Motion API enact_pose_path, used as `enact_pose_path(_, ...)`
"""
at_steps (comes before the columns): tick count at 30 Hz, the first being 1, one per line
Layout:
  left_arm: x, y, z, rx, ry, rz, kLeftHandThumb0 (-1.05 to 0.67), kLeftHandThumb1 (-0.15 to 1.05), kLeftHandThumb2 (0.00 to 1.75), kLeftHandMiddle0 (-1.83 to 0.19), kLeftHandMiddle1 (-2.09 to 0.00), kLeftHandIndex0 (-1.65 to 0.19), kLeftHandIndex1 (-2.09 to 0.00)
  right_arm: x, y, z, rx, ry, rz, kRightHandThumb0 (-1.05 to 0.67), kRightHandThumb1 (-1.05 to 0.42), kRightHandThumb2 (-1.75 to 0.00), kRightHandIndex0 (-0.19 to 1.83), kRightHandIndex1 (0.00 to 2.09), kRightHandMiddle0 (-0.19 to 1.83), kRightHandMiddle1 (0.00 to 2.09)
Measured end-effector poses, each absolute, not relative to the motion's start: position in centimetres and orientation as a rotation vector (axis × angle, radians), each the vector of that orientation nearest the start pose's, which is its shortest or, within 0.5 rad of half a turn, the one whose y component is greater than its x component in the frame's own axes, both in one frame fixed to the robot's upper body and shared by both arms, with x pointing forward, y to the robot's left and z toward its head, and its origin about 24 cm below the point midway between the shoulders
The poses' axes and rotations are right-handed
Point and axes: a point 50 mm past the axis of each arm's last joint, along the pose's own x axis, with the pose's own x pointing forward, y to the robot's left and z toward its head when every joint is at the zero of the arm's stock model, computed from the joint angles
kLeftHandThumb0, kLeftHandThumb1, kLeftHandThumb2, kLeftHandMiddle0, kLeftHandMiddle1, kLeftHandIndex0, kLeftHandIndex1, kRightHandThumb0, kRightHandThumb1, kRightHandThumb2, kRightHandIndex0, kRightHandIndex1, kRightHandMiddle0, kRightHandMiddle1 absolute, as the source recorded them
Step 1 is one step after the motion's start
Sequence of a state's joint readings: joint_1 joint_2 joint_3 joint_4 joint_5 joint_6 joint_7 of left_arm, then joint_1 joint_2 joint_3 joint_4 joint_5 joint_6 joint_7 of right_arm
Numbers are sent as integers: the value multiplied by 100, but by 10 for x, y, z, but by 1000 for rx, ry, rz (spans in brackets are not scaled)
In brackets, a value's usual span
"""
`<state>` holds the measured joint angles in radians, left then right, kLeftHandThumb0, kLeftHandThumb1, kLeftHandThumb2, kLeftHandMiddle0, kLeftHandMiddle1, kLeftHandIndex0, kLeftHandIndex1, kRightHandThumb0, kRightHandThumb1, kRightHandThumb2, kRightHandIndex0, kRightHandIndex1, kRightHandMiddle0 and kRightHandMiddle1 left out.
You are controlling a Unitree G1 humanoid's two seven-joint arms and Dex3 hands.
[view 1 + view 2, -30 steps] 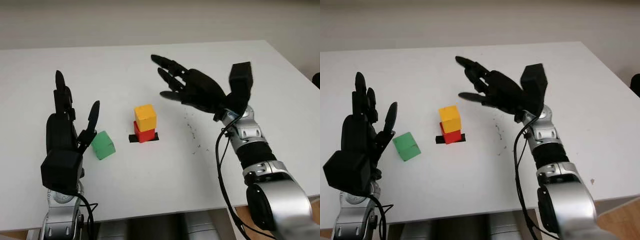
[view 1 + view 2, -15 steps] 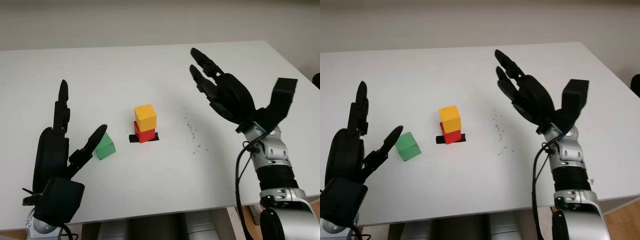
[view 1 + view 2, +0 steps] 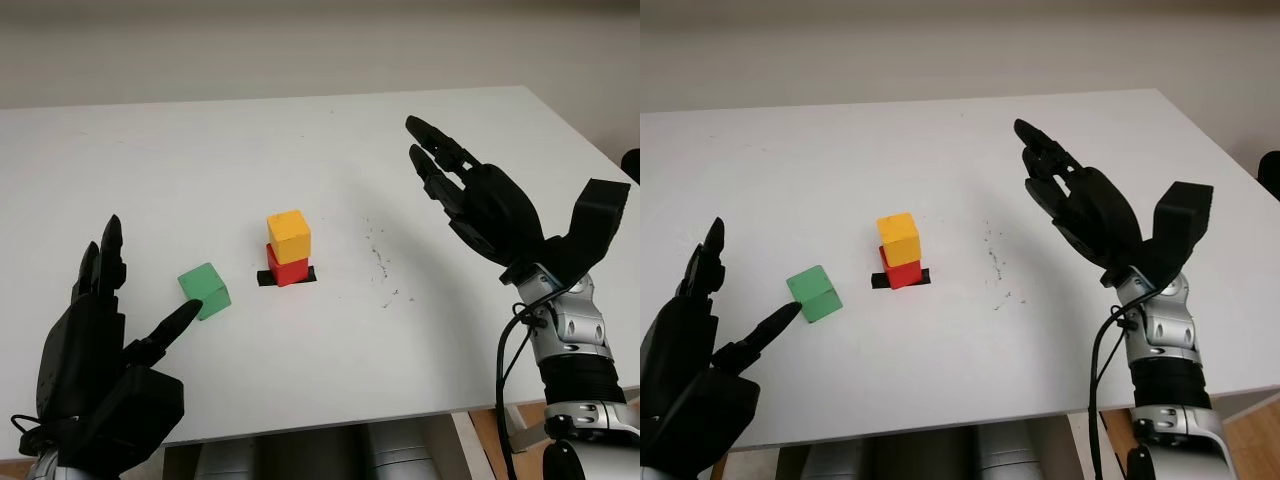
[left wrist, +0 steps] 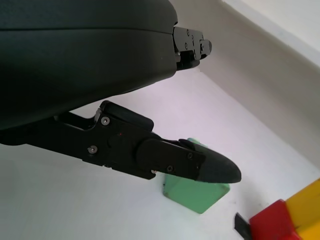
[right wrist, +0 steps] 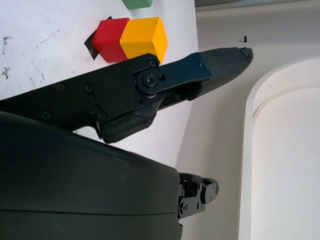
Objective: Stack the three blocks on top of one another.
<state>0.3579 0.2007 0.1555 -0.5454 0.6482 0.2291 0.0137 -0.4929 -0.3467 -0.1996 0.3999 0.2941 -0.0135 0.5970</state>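
Note:
A yellow block point(image 3: 289, 235) sits on top of a red block point(image 3: 289, 268) near the middle of the white table point(image 3: 300, 150), over a strip of black tape point(image 3: 268, 277). A green block point(image 3: 205, 291) lies alone on the table to the left of that pair. My left hand point(image 3: 105, 370) is open at the near left edge, its thumb tip just short of the green block. My right hand point(image 3: 475, 205) is open and raised above the table, well to the right of the yellow block. In the left wrist view the green block point(image 4: 197, 192) lies behind the thumb.
Small dark specks point(image 3: 385, 265) mark the table right of the stack. The table's near edge point(image 3: 330, 425) runs close to both arms.
My right hand has drawn back to the right, away from the yellow and red pair. My left hand has dropped back toward the near table edge, its thumb tip now closer to the green block.

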Motion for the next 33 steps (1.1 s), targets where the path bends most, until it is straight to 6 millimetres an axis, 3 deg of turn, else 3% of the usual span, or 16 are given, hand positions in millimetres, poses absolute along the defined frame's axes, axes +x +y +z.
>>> enact_pose_path(12,199,242,79,954,146,293,-91,102,5,16,-5,-3,-7,334,-215,119,-43,-164,406,-90,-105,-17,-7,7,24,27)
enact_pose_path(19,214,237,71,946,181,254,-84,95,4,16,-6,-6,-7,335,-209,117,-72,-168,379,-90,-105,-23,-8,6,14,24)
enact_pose_path(26,224,234,71,962,153,228,-84,93,4,15,-6,-10,-8,336,-205,117,-44,-195,349,-89,-105,-41,-19,0,-16,5)
enact_pose_path(29,225,232,70,939,155,218,-81,90,4,18,-4,-11,-7,336,-202,116,-9,-204,352,-86,-105,-52,-19,0,-19,0)
enact_pose_path(33,226,230,67,915,164,197,-80,89,4,18,-5,-12,-7,336,-200,119,-1,-220,343,-86,-105,-53,-19,0,-19,0)
